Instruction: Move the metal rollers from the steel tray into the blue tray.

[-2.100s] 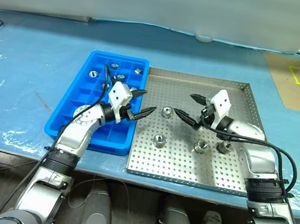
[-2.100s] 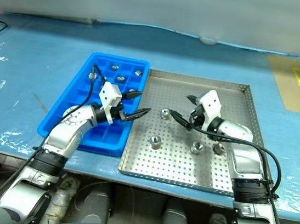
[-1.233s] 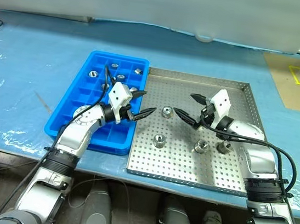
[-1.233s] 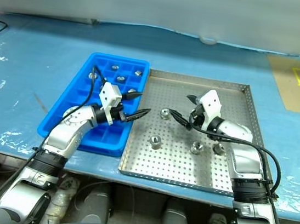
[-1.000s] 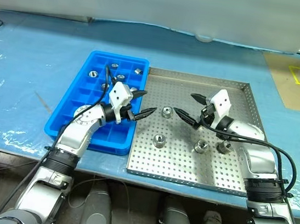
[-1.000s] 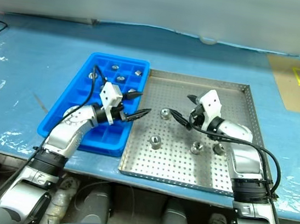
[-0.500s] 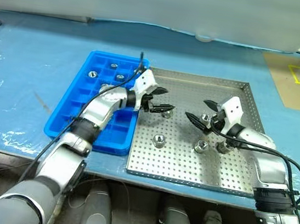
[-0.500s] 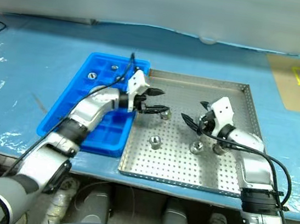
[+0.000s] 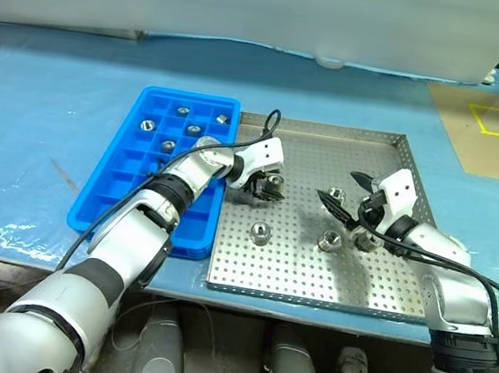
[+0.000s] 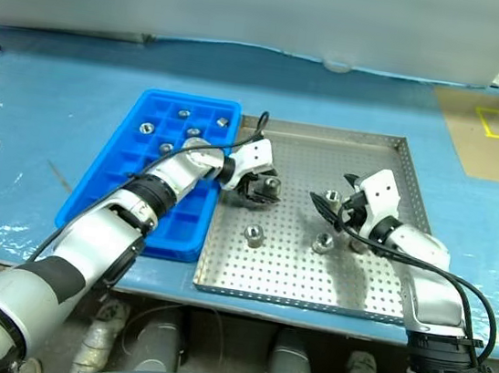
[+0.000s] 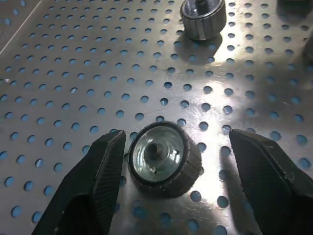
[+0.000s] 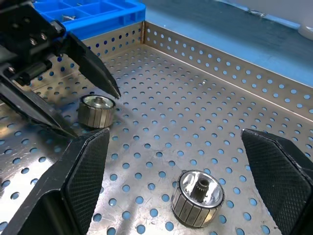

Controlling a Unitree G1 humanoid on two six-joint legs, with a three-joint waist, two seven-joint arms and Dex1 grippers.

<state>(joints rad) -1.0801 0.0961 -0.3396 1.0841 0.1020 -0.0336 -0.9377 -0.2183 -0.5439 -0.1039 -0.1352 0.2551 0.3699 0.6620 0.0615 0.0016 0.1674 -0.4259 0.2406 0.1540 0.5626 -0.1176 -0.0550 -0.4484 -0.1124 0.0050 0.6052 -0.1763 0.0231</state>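
Observation:
The steel tray holds several metal rollers. My left gripper reaches in from the blue tray's side, open and low, with one roller standing on end between its fingers. One finger is right beside the roller and the other stands apart. My right gripper hovers open over the tray's right half, above a second roller. Other rollers lie nearer the front. The blue tray sits on the left with several rollers in its far compartments.
Both trays lie side by side on a pale blue sheet covering the table. A brown board with yellow tape is at the far right. The steel tray's raised rim runs behind the rollers.
My left arm swung right from over the blue tray into the steel tray and lowered around a roller. My right gripper drew back to the right, still open.

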